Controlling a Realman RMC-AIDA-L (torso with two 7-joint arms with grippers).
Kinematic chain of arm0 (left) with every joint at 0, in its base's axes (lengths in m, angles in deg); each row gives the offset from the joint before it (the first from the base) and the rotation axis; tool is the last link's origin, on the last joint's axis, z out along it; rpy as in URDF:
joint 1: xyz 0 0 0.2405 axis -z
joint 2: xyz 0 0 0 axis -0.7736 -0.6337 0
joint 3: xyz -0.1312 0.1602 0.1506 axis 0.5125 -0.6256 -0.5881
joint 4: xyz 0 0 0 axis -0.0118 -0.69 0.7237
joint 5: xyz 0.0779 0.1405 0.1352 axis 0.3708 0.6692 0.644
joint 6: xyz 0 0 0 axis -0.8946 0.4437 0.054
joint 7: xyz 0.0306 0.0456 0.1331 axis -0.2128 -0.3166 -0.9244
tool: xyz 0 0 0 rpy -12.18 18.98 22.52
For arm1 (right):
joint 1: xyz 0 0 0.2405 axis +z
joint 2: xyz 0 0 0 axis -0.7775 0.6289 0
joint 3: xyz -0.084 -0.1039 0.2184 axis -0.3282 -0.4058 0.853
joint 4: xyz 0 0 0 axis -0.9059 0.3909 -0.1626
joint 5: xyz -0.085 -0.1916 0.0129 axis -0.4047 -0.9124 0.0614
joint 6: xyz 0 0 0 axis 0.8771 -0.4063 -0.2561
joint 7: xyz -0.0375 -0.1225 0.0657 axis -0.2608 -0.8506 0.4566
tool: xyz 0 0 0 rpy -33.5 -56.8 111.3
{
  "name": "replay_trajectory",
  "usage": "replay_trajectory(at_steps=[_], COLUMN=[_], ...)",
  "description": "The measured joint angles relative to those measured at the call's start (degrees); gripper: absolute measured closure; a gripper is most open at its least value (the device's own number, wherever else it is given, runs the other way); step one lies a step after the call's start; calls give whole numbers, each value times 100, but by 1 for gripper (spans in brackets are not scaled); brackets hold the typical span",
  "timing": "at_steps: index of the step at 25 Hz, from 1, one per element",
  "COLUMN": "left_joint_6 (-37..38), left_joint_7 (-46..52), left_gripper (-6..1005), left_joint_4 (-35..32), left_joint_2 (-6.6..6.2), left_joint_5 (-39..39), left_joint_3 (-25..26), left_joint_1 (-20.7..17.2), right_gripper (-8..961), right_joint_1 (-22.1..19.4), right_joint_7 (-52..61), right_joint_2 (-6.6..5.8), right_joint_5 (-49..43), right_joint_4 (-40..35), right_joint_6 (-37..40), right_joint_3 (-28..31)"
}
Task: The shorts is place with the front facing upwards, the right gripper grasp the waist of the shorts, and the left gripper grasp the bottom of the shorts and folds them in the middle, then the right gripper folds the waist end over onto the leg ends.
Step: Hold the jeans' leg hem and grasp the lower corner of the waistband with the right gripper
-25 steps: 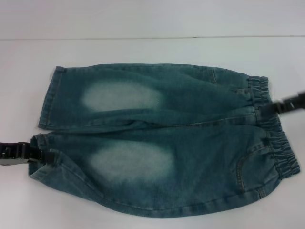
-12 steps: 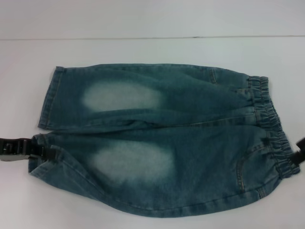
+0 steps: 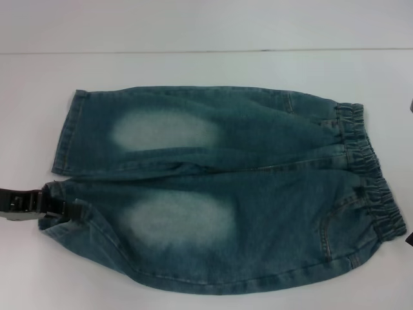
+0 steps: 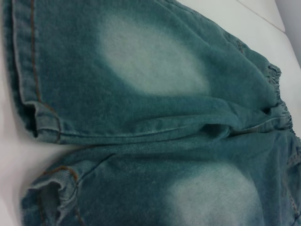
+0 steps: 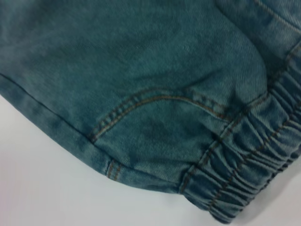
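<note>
On a white table [image 3: 193,26], denim shorts [image 3: 258,194] lie flat, waistband toward the robot's right. At the near leg's hem, the left gripper [image 3: 55,208] touches the cloth; its jaw state is unclear. Only the right gripper's [image 3: 409,239] edge shows.

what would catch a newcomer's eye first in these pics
The denim shorts fill most of the white table, spread flat with the elastic waistband toward the robot's right and two pale faded patches on the legs. The left gripper sits at the hem of the near leg. The right gripper barely peeks in at the edge near the waistband.
</note>
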Motion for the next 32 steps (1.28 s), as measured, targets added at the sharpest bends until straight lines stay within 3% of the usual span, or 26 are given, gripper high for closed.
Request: replay_trajectory(at_steps=[9, 32], left_joint_6=[1, -14], left_joint_7=[0, -17], left_gripper=[973, 973], left_joint_4=[0, -1], left_joint_2=[22, 63], left_joint_5=[0, 0], left_joint_3=[1, 6], left_joint_1=[13, -33], right_gripper=[380, 386], right_joint_1=[5, 44], right_joint_7=[3, -35], right_joint_2=[42, 142], right_joint_5=[-28, 22], right_joint_4=[230, 374], right_joint_6=[-267, -498], right_joint_3=[-57, -22])
